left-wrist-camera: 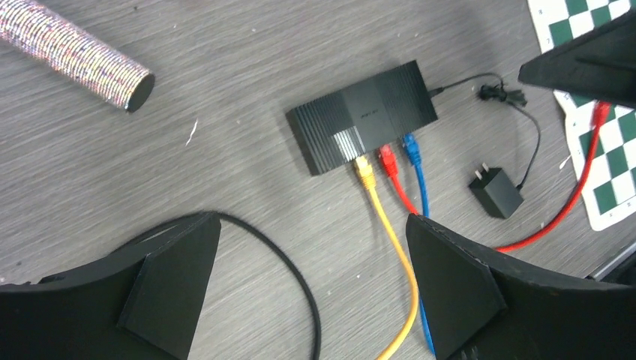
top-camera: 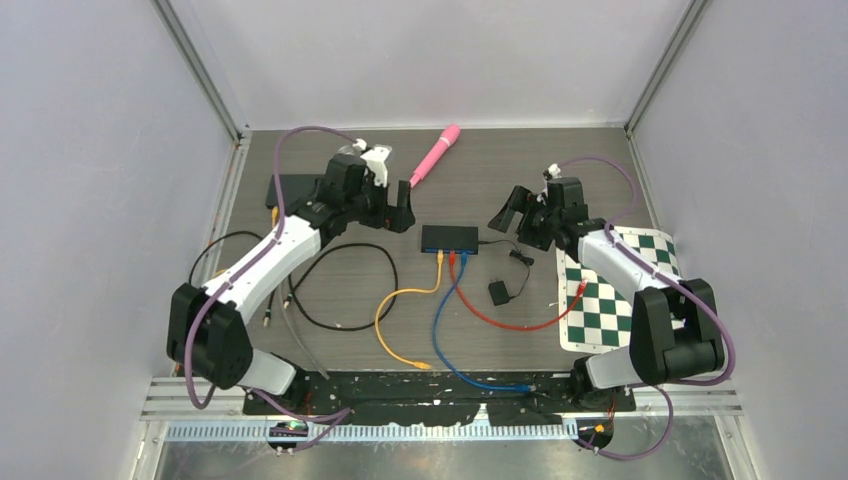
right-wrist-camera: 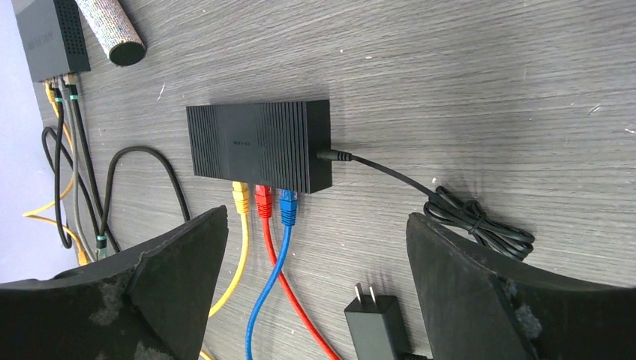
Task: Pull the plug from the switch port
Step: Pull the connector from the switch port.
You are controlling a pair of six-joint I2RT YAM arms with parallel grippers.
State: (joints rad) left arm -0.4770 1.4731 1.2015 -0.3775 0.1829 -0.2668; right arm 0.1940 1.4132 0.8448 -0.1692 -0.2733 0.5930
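Observation:
A black ribbed network switch point(top-camera: 449, 238) lies mid-table; it also shows in the left wrist view point(left-wrist-camera: 364, 114) and the right wrist view point(right-wrist-camera: 259, 145). A yellow plug point(right-wrist-camera: 240, 199), a red plug point(right-wrist-camera: 262, 202) and a blue plug point(right-wrist-camera: 289, 206) sit in its front ports, their cables trailing toward me. My left gripper point(top-camera: 402, 213) is open and empty, just left of the switch. My right gripper point(top-camera: 508, 212) is open and empty, just right of it. Both hover above the table, off the plugs.
A black power adapter point(top-camera: 498, 292) and its bundled cord point(right-wrist-camera: 480, 221) lie right of the switch. A pink wand point(top-camera: 435, 153) lies at the back. A second black box point(right-wrist-camera: 52, 34) with cables sits at left. A green chessboard mat point(top-camera: 615, 290) lies at right.

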